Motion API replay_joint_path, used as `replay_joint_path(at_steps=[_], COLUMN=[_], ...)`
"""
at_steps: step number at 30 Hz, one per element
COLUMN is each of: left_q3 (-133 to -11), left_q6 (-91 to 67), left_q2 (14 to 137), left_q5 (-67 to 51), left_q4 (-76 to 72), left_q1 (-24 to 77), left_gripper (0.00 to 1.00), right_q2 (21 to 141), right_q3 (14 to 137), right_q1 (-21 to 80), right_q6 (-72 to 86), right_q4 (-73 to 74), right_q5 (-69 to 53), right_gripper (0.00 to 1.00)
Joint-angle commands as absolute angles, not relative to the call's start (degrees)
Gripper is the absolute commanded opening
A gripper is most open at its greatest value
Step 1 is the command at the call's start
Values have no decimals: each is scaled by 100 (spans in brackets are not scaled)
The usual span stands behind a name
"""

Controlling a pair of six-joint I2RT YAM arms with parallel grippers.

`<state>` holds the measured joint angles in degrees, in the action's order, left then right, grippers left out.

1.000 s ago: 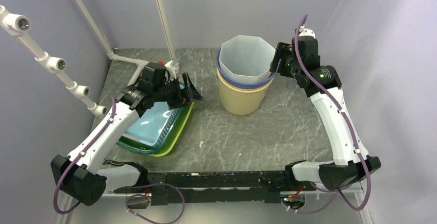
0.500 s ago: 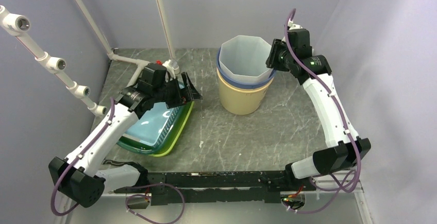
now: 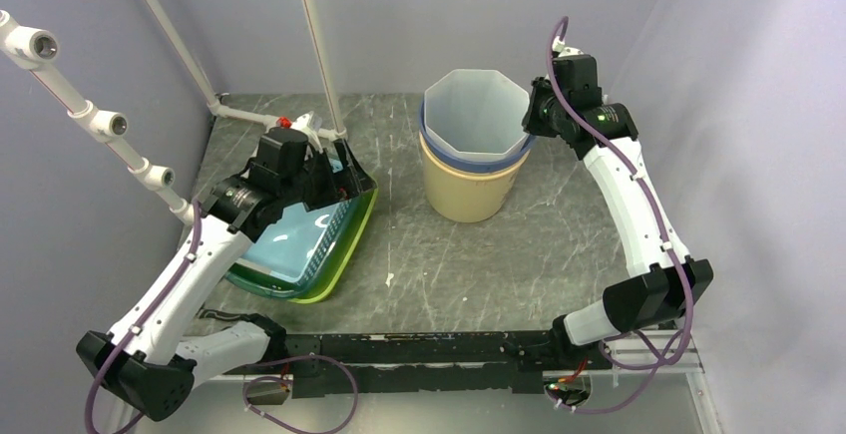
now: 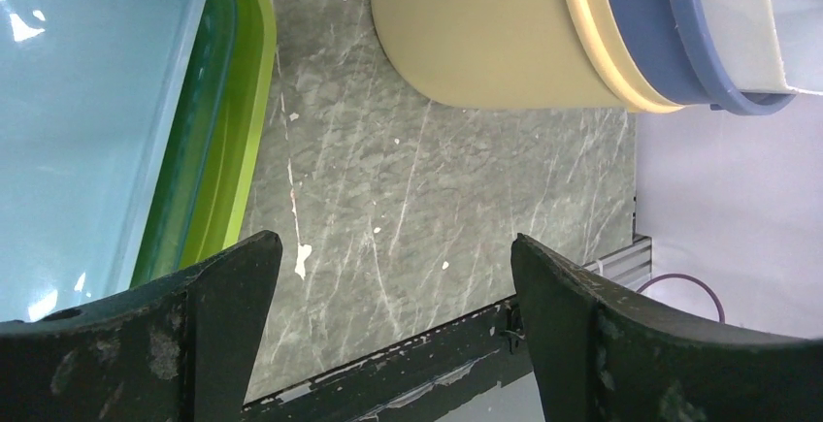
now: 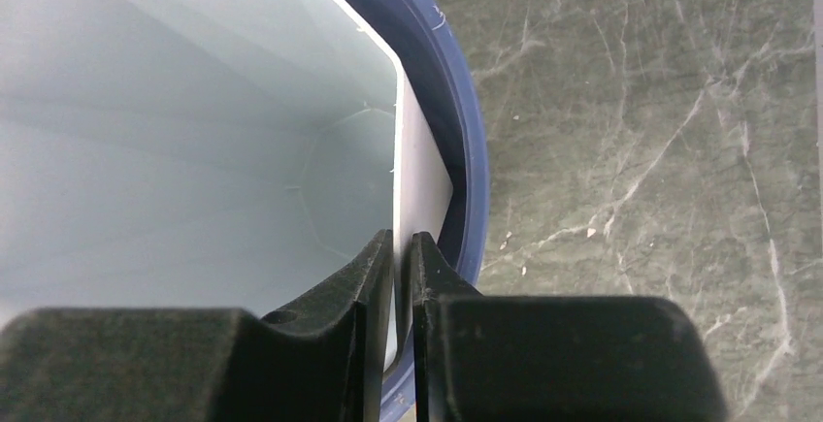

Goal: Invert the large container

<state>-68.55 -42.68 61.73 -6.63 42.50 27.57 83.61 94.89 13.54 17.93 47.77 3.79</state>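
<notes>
Grasp step: large container, nested in buckets at twelve o'clock, is pinched at its three-o'clock rim by right gripper; left gripper is seen wide open and empty; lift-and-invert is probably called for next.

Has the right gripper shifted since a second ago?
Yes. Against the unmoved beige bucket, the right gripper has come leftward onto the pale container and pinches its rim.
</notes>
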Motion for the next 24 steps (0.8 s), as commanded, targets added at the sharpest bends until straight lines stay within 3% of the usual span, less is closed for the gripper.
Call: replay_joint_path(at_steps=[1,6,24], left_q3=[-7081,-7076,-6006], left_q6=[-4196,-4250,-4743], left_q2=[6096,6113,5487], left_q5=[-547,-556,-391], left_q4=[4271,4211,3497], left_q1=[2765,2769,2768], left_gripper=[94,94,94], right_q2=[8381,8371,8132], right_q3=[9744,9789,9991], right_q1=[1389,1389,1389], right_q6=[1703,1665,1839], right_q4=[4737,4736,4459], right_q5=[220,220,622], right_gripper=[13,3,0])
